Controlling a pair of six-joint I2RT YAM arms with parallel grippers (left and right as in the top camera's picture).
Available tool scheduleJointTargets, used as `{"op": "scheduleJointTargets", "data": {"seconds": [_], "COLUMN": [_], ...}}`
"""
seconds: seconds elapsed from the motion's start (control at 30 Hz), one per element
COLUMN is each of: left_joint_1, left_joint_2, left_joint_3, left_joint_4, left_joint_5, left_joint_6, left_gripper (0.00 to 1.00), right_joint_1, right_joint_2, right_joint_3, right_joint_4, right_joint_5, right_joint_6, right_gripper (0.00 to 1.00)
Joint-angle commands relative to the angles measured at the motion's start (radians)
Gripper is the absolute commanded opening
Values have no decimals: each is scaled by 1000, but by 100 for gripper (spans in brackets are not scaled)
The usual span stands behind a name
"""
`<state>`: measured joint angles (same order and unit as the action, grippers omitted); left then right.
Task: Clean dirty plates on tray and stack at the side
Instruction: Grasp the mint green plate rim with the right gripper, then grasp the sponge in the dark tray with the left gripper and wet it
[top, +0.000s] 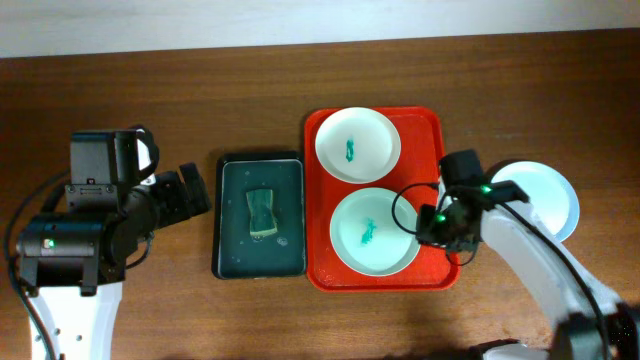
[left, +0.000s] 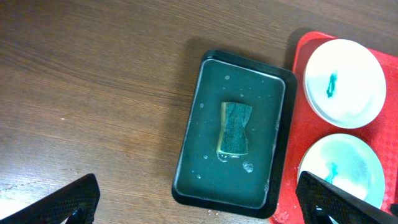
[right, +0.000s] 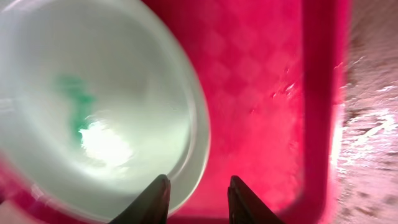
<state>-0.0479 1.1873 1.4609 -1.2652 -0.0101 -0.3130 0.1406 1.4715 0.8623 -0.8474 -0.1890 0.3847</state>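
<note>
- Right claw (right: 199, 180): its two fingers stand a little way apart, a narrow gap. In the right wrist view the rim of the mint plate (right: 93, 112) runs down into that gap, close by the finger on the picture's left. I cannot tell whether either finger touches the rim, and I see nothing clamped.
- In the overhead view, this claw (top: 440, 225) hangs over the lower right part of the red tray (top: 430, 125), at the right edge of that same mint plate.
- Left claw (left: 198, 177): spread wide, one finger in each bottom corner of the left wrist view, nothing between them. It sits above bare wood at the left of the overhead frame, just left of the black tray (top: 228, 265).
- Plates, counted: three.
- One white plate (top: 358, 145) lies in the upper half of the red tray, with a teal smear at its centre.
- One mint plate lies in the lower half, just below the white one, also smeared teal in the middle.
- One pale blue plate (top: 550, 195) rests on the table (top: 150, 90) right of the red tray, off it, partly covered by the right arm.
- Smears I can count: two.
- Trays: two, side by side, red at centre right and black at centre.
- One green sponge (top: 261, 210) lies in the middle of the black tray, in a wet film.
</note>
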Motion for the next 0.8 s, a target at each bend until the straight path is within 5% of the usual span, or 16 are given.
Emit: {"op": "scheduleJointTargets", "data": {"seconds": [0.0,0.13,0.23,0.37,0.57,0.77], "left_joint_1": [5,-9,-68,-148,-243,-284], "left_joint_2": [-2,55,139,260,507,692], "left_joint_3": [11,-14,-90,-229,-335,-335], "left_joint_4": [1,4,40,177,339,455], "left_joint_5": [111,145,145,146,145,101], "left_joint_6": [12,43,103,101,37,23], "left_gripper": [100,97,67,54,50,33], "right_joint_1": [10,10,10,10,10,10], "right_joint_2": [-190,-296,-323,-317,-317,-317], "right_joint_3": [88,88,88,88,88,88], "right_joint_4": [-33,-54,-64,-85,-92,-96], "right_joint_5": [16,-56,-93,-92,-91,-89], "right_joint_6": [-124,-153,-152,-148,-148,-148], "right_gripper": [33,32,32,32,32,32]}}
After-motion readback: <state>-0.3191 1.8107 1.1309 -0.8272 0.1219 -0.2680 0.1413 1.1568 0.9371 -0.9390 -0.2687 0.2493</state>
